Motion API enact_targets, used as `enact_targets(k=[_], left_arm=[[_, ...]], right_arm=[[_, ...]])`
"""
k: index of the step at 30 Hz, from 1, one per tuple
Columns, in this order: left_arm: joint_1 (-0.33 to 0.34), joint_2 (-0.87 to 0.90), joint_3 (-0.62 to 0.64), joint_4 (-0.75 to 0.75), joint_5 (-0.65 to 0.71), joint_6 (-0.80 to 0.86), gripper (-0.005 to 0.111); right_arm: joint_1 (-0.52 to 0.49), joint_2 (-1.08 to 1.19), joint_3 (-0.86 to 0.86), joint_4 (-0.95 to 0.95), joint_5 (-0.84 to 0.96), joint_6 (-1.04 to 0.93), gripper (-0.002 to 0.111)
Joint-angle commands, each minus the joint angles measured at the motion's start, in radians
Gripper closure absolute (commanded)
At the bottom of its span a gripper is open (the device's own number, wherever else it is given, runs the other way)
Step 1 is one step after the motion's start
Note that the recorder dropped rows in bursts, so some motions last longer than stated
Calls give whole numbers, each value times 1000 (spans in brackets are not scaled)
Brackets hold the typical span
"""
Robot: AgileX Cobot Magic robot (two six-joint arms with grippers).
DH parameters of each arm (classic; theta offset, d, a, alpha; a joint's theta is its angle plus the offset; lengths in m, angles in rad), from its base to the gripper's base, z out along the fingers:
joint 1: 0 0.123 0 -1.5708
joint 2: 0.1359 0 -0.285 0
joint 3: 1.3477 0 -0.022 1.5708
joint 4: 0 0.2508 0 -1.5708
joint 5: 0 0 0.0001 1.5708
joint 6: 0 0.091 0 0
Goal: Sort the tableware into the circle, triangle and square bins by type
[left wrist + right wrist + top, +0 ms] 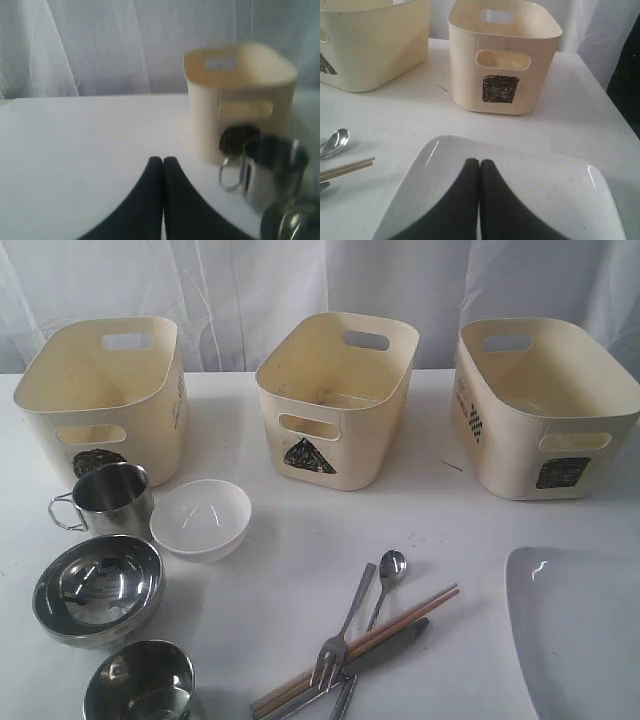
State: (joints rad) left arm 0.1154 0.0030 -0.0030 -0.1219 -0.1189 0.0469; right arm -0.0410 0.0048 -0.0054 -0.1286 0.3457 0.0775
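Where the white table [300, 530] meets a pale curtain [300, 280], three cream tubs stand in a row, well apart. The left tub [140, 420] bears a dark round mark, the middle tub [350, 445] a black triangle, and the right tub [505, 455] a black square.

Just in front of the left tub stands a shiny steel mug [112, 498] with a wire handle. A small white bowl [202, 518] sits right beside it. Nearer the camera is a large steel bowl [98, 588], and nearer again a smaller steel bowl [138, 680], cut off by the picture's edge.

In front of the middle tub, the cutlery lies in a loose crossed heap. A fork [340, 635] and a spoon [390, 568] lie side by side, crossing over a pair of wooden chopsticks [400, 615] and a knife [395, 640]. A large white plate [580, 640] lies in front of the right tub, partly out of frame.

Seen from its wrist camera, the left pincer [163, 161] has its black fingers pressed together and pinches nothing. It hangs over bare table near the mug and the left tub. The right pincer [479, 162] is likewise pressed together and empty, above the near side of the plate and facing the right tub.
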Motion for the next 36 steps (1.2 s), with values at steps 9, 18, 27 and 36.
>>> enact_targets(k=[9,18,27,36], left_arm=[[1,-3,3,-173,269,-540,106],[1,-3,3,-274,77,-662,106],[1,302,-280,-547,-216,-171,107],[-1,1020,-878,-377,700,300,107]], right_arm=[[-1,-5,5,-2,-3,6,108],[-1,-5,5,-2,-3,6,108],[-1,-5,5,-2,-3,6,108],[-1,-5,5,-2,-3,6,108]])
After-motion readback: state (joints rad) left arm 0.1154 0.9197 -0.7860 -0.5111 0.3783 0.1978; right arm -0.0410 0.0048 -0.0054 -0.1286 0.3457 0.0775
